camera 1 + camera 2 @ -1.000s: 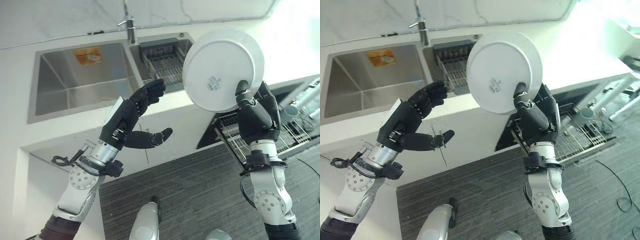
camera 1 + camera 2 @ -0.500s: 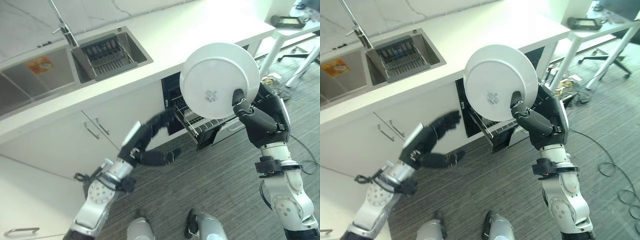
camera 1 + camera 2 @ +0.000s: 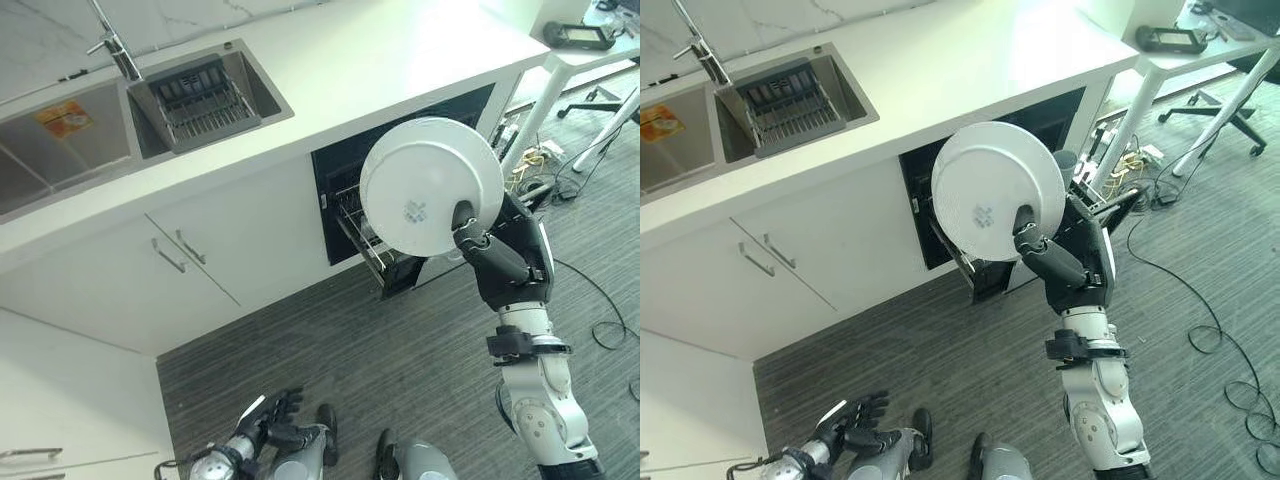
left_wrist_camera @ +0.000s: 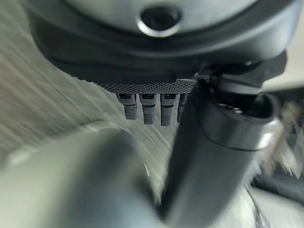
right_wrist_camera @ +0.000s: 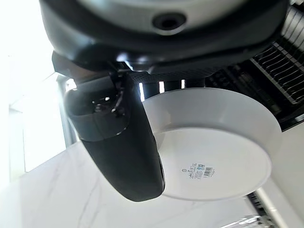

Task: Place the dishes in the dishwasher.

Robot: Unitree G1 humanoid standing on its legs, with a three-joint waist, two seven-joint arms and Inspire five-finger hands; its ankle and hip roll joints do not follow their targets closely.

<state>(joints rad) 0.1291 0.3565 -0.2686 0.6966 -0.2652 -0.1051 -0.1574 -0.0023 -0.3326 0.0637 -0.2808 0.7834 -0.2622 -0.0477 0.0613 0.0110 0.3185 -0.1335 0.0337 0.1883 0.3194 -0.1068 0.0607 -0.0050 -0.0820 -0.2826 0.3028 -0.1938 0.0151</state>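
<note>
A white plate (image 3: 430,185) is held upright with its underside toward me, in front of the open dishwasher (image 3: 335,170) under the counter. My right hand (image 3: 500,265) is shut on the plate's lower right rim, the thumb (image 5: 118,142) pressed against the underside (image 5: 213,152). The dishwasher's wire rack (image 3: 352,218) is pulled out behind and below the plate. My left hand (image 3: 265,415) hangs low beside my leg, its fingers (image 4: 142,107) relaxed and holding nothing.
A white counter (image 3: 380,60) runs above the dishwasher, with a sink holding a dish rack (image 3: 205,95) and a tap (image 3: 110,45). White cabinet doors (image 3: 180,255) stand left of the dishwasher. A white table (image 3: 590,60) and floor cables (image 3: 610,325) lie to the right.
My left arm has dropped from the middle of the view to beside my leg. The right hand still holds the plate, now slightly lower before the dishwasher. The camera has shifted.
</note>
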